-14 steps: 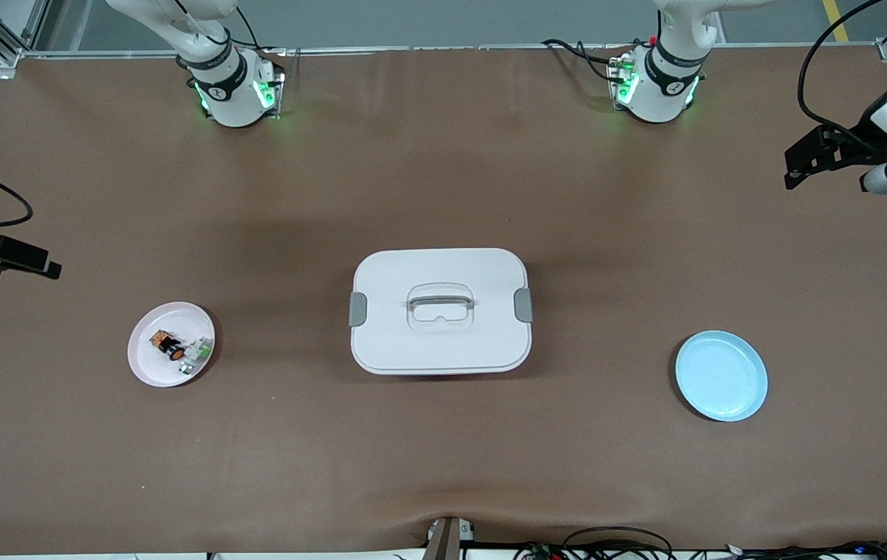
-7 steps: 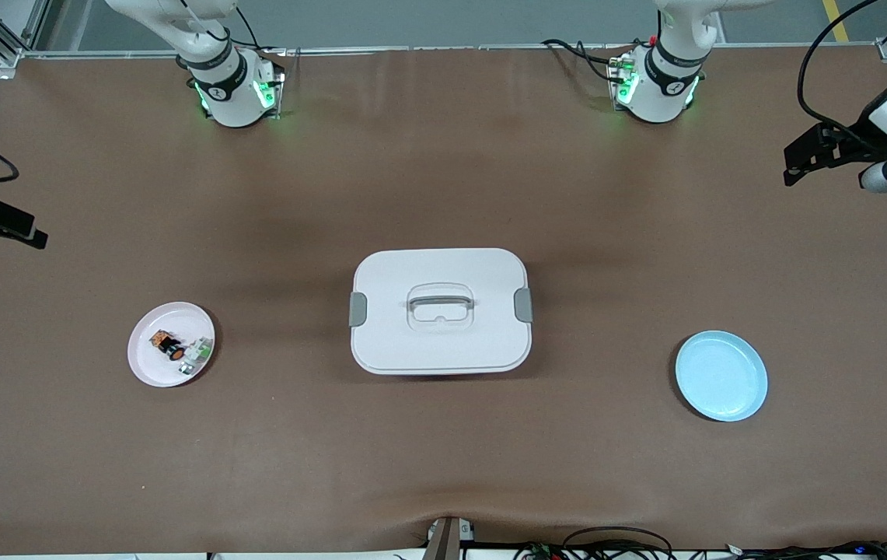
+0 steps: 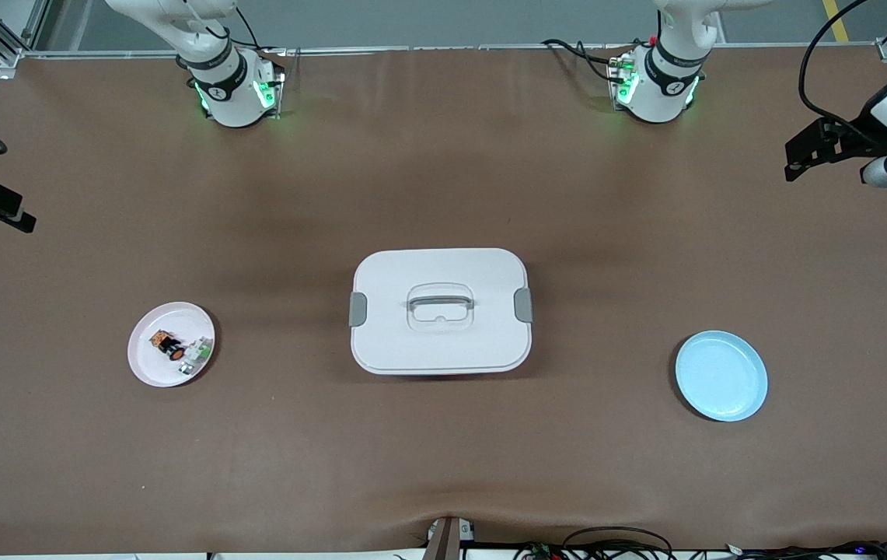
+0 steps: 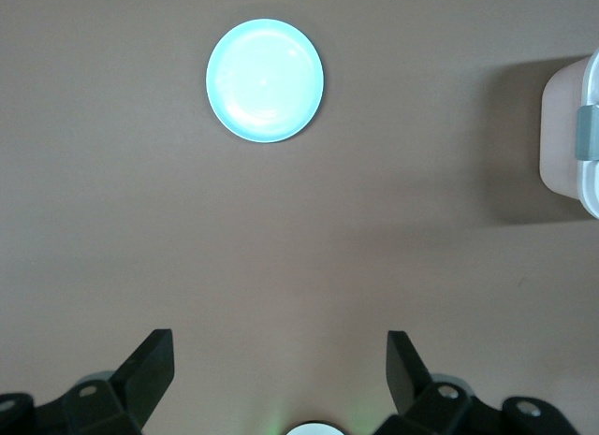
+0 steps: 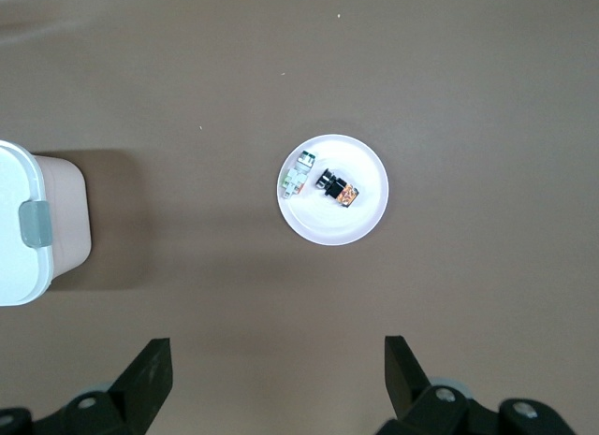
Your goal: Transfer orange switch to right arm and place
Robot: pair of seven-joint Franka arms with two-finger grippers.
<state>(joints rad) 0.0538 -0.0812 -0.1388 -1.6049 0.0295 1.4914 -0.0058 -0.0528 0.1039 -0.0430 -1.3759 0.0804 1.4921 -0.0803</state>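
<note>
The orange switch (image 3: 167,344), a stubby black part with an orange end, lies on a pink plate (image 3: 149,365) toward the right arm's end of the table. The right wrist view shows the orange switch (image 5: 335,189) on that pink plate (image 5: 328,224). My right gripper (image 3: 19,220) hangs open and empty, high over the table's edge at that end. In its own view the right gripper (image 5: 278,351) holds nothing. My left gripper (image 3: 797,159) is open and empty over the table's edge at the left arm's end; the left gripper (image 4: 281,346) looks down on a light blue plate and an edge of the white box.
A whitish-grey part with a green spot (image 3: 194,356) lies beside the switch on the pink plate. A white lidded box (image 3: 440,311) with a handle stands mid-table. A light blue plate (image 3: 721,376) lies toward the left arm's end, and this blue plate (image 4: 265,79) holds nothing.
My right gripper has mostly risen, away from the pink plate. The left gripper has barely shifted. Both stay open.
</note>
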